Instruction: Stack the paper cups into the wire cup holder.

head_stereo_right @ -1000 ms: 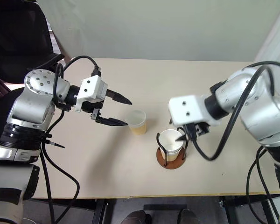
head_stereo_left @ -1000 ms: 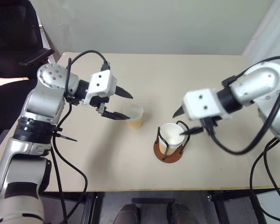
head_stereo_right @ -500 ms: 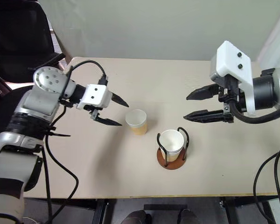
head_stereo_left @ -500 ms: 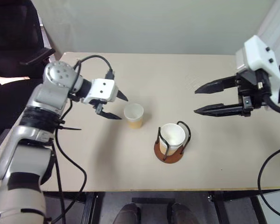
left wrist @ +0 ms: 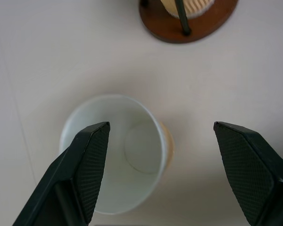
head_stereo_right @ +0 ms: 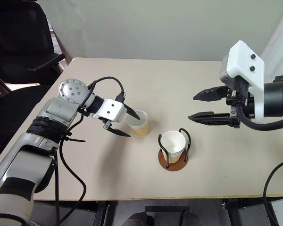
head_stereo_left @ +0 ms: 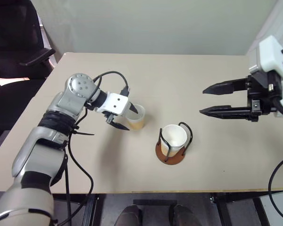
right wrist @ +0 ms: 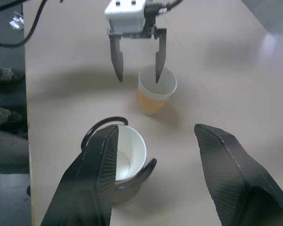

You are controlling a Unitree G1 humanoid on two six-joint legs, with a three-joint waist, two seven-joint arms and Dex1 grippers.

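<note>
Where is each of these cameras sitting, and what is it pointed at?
Left and right eye views: on the head, looking down at the table; both arms show.
Left wrist view: on the left wrist, looking down at the loose paper cup between the open left pincer fingers.
Right wrist view: on the right wrist, facing the wire cup holder past the open right pincer.
Shared: both wrist views show the loose cup and holder.

No readable text, labels, brands or numbers anywhere: cups, holder, tabletop and arm housings all plain, nothing printed visible.
</note>
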